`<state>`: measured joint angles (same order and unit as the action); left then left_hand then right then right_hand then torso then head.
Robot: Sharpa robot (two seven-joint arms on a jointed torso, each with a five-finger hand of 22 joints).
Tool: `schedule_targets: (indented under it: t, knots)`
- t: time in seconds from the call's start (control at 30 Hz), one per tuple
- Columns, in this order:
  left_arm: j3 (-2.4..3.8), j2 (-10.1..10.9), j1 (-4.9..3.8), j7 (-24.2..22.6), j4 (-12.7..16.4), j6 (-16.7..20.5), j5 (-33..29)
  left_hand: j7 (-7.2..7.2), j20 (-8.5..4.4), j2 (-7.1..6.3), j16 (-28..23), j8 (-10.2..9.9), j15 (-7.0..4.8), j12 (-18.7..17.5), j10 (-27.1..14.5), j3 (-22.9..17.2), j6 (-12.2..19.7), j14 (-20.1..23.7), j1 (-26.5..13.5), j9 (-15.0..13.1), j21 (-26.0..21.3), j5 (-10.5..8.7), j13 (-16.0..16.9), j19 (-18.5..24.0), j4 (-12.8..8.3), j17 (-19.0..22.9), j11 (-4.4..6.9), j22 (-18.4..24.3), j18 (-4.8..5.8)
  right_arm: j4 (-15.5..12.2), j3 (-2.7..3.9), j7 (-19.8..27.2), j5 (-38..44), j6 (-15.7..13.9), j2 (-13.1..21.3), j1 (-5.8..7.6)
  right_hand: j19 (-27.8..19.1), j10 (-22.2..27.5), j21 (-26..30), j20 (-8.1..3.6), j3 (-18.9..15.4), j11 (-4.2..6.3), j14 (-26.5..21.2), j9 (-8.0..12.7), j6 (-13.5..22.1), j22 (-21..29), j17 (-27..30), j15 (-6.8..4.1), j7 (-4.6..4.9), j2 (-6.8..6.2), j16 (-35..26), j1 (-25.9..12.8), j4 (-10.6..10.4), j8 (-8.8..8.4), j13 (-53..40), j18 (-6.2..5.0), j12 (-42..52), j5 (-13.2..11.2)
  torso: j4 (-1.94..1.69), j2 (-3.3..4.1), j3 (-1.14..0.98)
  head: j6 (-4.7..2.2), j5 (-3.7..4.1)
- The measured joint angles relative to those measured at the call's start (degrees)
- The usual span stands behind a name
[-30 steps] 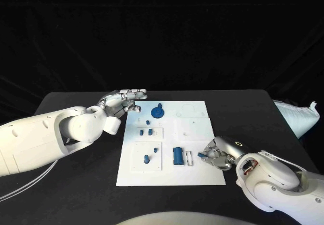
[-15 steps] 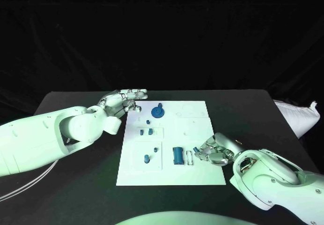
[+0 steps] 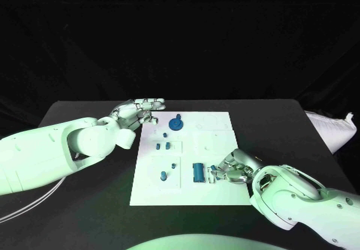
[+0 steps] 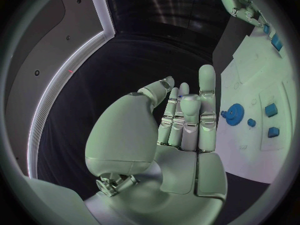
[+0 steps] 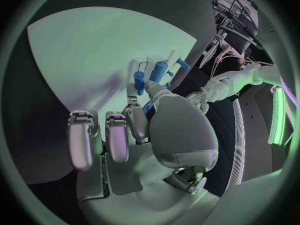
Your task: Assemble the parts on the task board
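Silver fingers (image 3: 222,169) pinching small blue part (image 3: 215,167), white task board (image 3: 217,151)

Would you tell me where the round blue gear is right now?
In the head view, the gear sits on the board's far left part, just right of the left hand.

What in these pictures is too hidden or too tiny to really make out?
- Right hand, head view: its curled fingers hide whatever small blue piece it may pinch; the right wrist view shows blue behind a fingertip, unclear.
- Task board: the near right corner is covered by the right arm.
- Small blue parts on the board: too small to tell shapes.
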<state>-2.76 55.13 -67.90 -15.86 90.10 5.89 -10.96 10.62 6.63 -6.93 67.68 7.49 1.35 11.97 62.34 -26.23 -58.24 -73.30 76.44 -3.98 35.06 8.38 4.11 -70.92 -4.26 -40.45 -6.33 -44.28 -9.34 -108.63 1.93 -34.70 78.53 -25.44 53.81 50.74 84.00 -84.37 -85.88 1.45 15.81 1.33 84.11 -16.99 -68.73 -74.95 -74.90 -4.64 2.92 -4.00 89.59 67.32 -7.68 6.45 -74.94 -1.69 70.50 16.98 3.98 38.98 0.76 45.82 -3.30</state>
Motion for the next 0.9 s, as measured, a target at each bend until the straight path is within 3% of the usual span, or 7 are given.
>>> schedule_targets:
  t: [0.6, 0.9]
  knots:
    - [0.0, 0.0, 0.0, 0.0, 0.0, 0.0, 0.0, 0.0, 0.0, 0.0, 0.0, 0.0, 0.0, 0.0, 0.0, 0.0, 0.0, 0.0, 0.0, 0.0, 0.0, 0.0, 0.0, 0.0, 0.0, 0.0, 0.0, 0.0, 0.01, 0.8, -0.06, -0.4, 1.1, 3.0, -1.2, -0.06, 0.0, 0.0, 0.0, 0.0, -0.7, -0.01, -0.2, -0.3, -0.1, 0.0, 0.0, -0.18, -0.09, 0.07, 0.0, -0.5, -0.4, -0.04, 0.0, 0.0, 0.0, 0.0, 0.01, 0.0, -0.07, 0.25, -0.28]
    - [0.0, 0.0, 0.0, 0.1, 0.1, -0.1, 0.0, 0.21, 0.0, 0.0, 0.0, 0.2, -0.21, 0.0, -0.2, 0.0, 0.2, 0.2, 0.0, 0.0, 0.0, 0.0, 0.0, 0.0, 0.0, 0.3, -0.21, 0.1, 0.0, 1.1, -0.07, -0.4, 1.8, 3.8, -1.3, -0.05, 0.0, 0.2, 0.0, 0.0, -2.6, 0.17, -0.2, -0.8, -0.7, 0.0, 0.0, -0.18, -0.27, 0.42, 0.0, -2.7, -2.2, 0.44, 0.0, 0.0, -1.2, -0.9, 0.02, 0.0, -0.03, 0.18, -0.28]
